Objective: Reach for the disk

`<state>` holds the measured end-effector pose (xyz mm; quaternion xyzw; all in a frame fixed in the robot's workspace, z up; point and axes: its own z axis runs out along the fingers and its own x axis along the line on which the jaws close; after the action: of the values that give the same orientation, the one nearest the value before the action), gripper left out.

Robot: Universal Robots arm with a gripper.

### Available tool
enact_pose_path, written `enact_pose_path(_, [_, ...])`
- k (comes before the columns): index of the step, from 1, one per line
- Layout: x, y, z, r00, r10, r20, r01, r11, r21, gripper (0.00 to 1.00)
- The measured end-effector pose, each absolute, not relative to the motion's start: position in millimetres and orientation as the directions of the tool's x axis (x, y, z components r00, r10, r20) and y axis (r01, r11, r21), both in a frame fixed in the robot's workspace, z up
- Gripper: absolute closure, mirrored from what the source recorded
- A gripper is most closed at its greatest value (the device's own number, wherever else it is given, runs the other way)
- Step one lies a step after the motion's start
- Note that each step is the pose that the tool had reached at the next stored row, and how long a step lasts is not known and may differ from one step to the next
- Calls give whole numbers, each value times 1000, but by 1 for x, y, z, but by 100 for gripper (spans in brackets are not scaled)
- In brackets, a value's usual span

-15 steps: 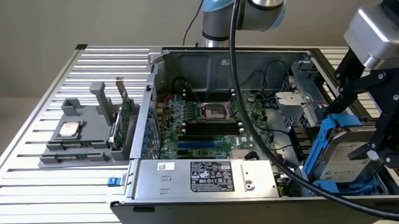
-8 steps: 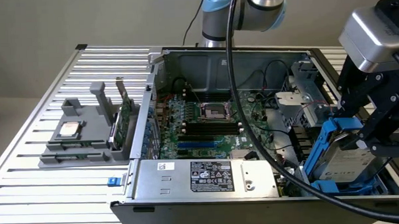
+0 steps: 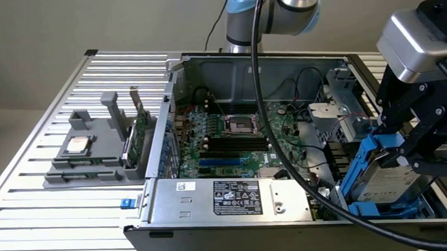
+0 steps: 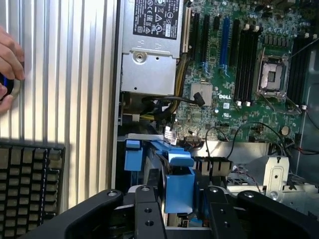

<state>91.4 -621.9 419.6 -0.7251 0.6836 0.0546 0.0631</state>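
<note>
The disk (image 3: pixel 385 181) stands on edge in the drive bay at the near corner of the open computer case, on the exterior view's right. It is silver-grey with a white label and blue carrier rails. My black gripper (image 3: pixel 404 155) has come down over its top edge. In the wrist view the gripper (image 4: pixel 182 214) has one finger (image 4: pixel 149 211) on each side of the blue carrier of the disk (image 4: pixel 178 191), pressed close against it. The lower part of the disk is hidden in the bay.
The open case (image 3: pixel 157 155) lies on a slatted metal table (image 3: pixel 63 220), with the motherboard (image 3: pixel 239 141) and a silver labelled box (image 3: pixel 237 197) inside. A grey holder with a CPU chip (image 3: pixel 77 144) sits on the exterior view's left. A hand (image 4: pixel 7 64) and a keyboard (image 4: pixel 30 189) are beside the case.
</note>
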Motion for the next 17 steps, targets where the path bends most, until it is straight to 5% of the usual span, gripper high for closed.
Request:
enact_pose_path(3, [92, -623, 420, 59, -984, -168, -998, -57, -17, 64])
enact_pose_path(5, [106, -632, 420, 62, -970, -234, -998, -59, -21, 64])
enact_pose_path(17, [106, -656, 418, 63, -966, -251, -998, -60, -20, 64])
